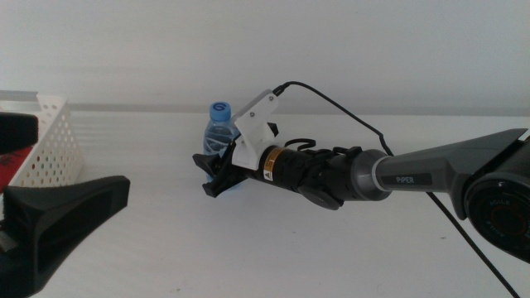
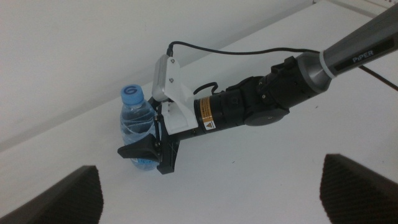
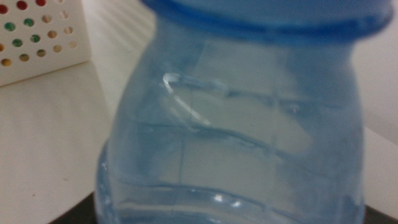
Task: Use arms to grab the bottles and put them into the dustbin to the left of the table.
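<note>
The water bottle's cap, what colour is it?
Blue. The water bottle's cap shows best in the left wrist view, above the right gripper.

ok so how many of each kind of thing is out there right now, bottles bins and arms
water bottle: 1, upright on the table, between the right gripper jaws
dustbin: 1, at the table's left, something red inside
right arm: 1, reaching in from the right
left gripper: 1, waiting high at the left, open
total: 4
</note>
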